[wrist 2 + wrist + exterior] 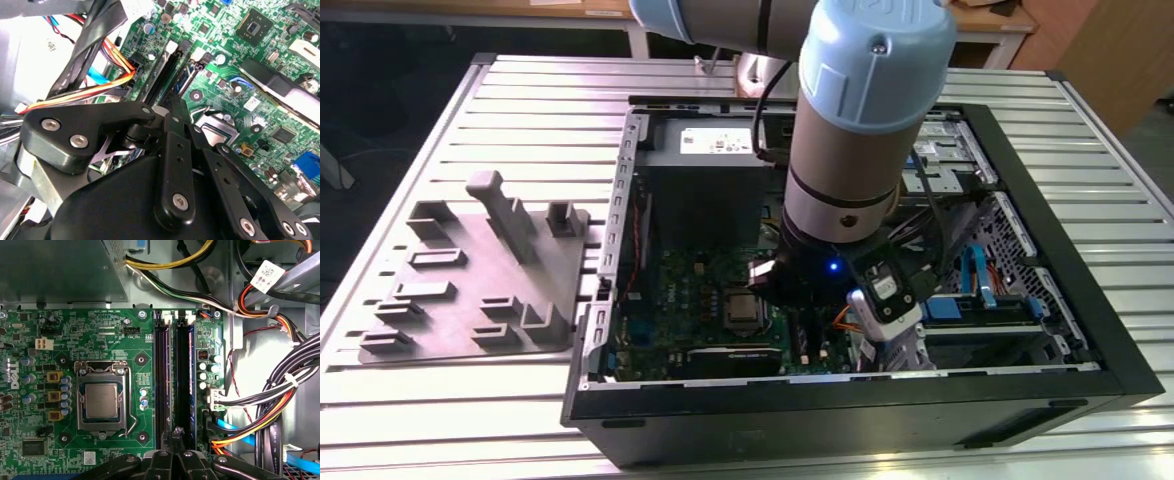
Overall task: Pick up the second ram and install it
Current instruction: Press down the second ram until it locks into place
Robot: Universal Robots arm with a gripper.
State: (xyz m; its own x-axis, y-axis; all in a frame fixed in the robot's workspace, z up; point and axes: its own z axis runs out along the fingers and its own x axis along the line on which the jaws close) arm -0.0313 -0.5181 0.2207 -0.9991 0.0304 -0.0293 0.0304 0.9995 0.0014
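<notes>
- The robot arm [861,130] is reaching down into the open computer case [1067,330], over the green motherboard [700,300].
- A grey fixture plate [467,290] is lying on the slatted bench [534,100], beside the case, near the edge at the exterior view's left.

A lab or workshop. An opened computer case [854,400] lies on a slatted aluminium table [520,90], a grey fixture plate [467,290] near its left edge. Wooden furniture [1094,50] stands behind.

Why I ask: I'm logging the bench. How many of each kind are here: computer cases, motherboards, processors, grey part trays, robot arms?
Computer case: 1
Motherboard: 1
Processor: 1
Grey part tray: 1
Robot arm: 1
Total: 5
</notes>
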